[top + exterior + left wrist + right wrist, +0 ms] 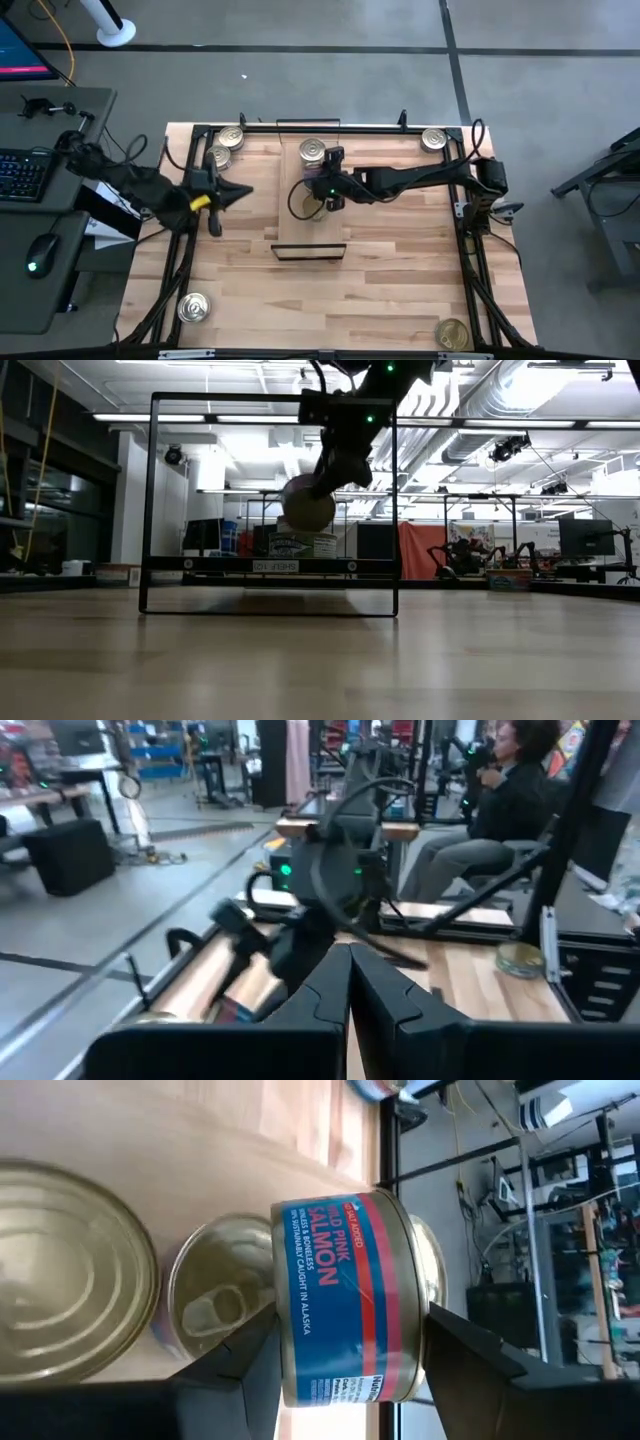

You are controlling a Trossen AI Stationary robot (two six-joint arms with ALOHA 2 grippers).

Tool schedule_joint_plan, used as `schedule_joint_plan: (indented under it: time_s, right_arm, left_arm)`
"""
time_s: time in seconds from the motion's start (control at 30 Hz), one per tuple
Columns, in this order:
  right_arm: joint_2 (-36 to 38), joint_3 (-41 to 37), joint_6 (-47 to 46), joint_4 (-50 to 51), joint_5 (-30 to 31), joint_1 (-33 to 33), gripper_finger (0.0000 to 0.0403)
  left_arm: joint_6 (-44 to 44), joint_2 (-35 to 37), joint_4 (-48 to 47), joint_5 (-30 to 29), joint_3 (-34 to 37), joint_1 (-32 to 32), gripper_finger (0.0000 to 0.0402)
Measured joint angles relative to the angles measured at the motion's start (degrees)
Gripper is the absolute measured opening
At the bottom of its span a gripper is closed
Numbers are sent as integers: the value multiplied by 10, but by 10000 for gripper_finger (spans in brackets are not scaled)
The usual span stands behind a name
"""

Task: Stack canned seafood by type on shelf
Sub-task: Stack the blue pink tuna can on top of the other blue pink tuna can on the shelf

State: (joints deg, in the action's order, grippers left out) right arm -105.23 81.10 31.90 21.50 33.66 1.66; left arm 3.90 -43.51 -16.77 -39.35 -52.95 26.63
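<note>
Your right gripper grasps a salmon can over the shelf
Your left gripper, fingers clenched, waits centre-left; another can sits just above

The blue-and-red label of the salmon can reads "WILD PINK SALMON", "SKINLESS & BONELESS", "SUSTAINABLY CAUGHT IN ALASKA" and "NO SALT ADDED".

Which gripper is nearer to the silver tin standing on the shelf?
Right. The right gripper, shut on a salmon can, hangs over the shelf just beside the silver tin. The left gripper waits off the shelf's left side, farther away.
</note>
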Motion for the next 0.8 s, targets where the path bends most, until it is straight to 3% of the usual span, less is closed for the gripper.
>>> schedule_joint_plan:
  time_s: [0.2, 0.8]
  right_arm:
    - [1, 0, 1, 0, -11, 8, 181]
    - [-17, 2, -9, -8, -37, 13, 188]
  left_arm:
    - [-3, 15, -14, 1, 0, -28, 0]
    - [65, -56, -12, -5, 0, -42, 0]
